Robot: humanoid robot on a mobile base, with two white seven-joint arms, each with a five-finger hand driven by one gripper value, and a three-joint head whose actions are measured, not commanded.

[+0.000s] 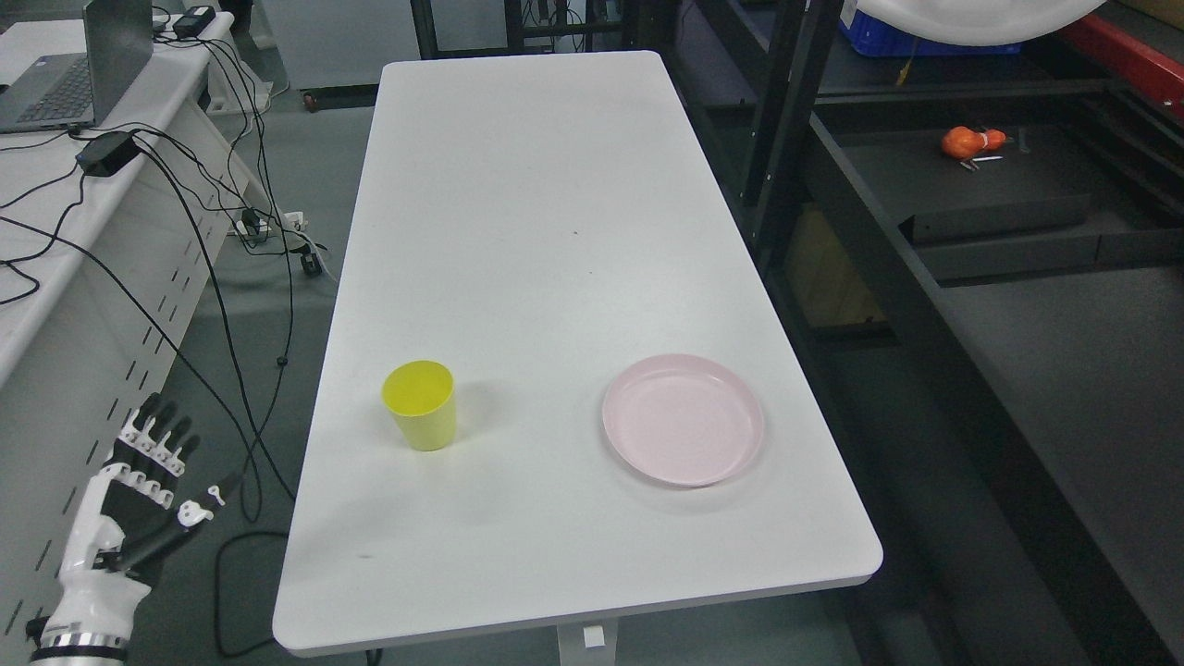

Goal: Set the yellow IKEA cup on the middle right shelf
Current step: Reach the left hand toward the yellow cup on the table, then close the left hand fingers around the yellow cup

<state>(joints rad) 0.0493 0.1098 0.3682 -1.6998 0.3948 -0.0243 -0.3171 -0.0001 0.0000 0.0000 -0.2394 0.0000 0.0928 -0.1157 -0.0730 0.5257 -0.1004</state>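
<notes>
Matt plastic cup (420,405) and plate (683,419) — smooth white tabletop (546,231).

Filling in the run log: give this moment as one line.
left hand open, off table's left | yellow cup upright on table, ungrasped | pink plate right of cup

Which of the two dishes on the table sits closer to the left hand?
The yellow cup; the pink plate lies farther right, away from the left hand.
</notes>
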